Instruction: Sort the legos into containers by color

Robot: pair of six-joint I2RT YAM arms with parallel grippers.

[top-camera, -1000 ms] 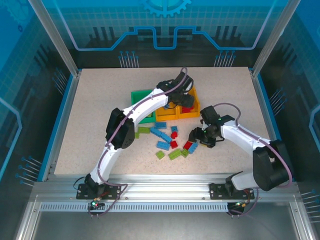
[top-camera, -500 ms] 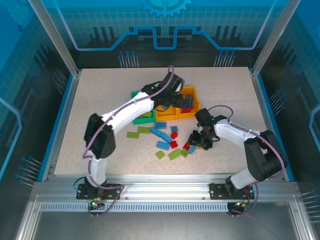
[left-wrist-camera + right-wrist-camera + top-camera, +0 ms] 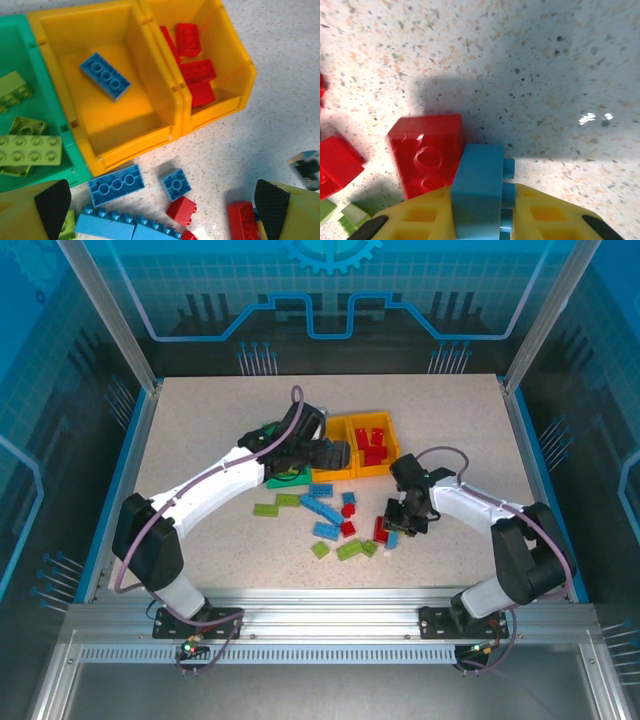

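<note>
"So why was the right gripper down so low on the table?"

"It had its catch. Its jaws were clamped on a light blue brick, which stood on edge with its studs turned toward one finger. A red brick lay touching it. I judge that was why the hold was so narrow: to lift one colour and leave the other."

"And the left gripper?"

"Spread wide, with nothing between its pads. It hung over the bins, well placed, I'd guess, to choose a next piece."

"Where did the held brick belong?"

"Going by what lay in them, the middle orange bin held a lone blue brick, the end orange bin held the red ones, and the green bin held the lime ones. So the middle one, I'd say. Bricks of all three colours were lying unsorted in the pile, so the job looked well short of done."
</note>
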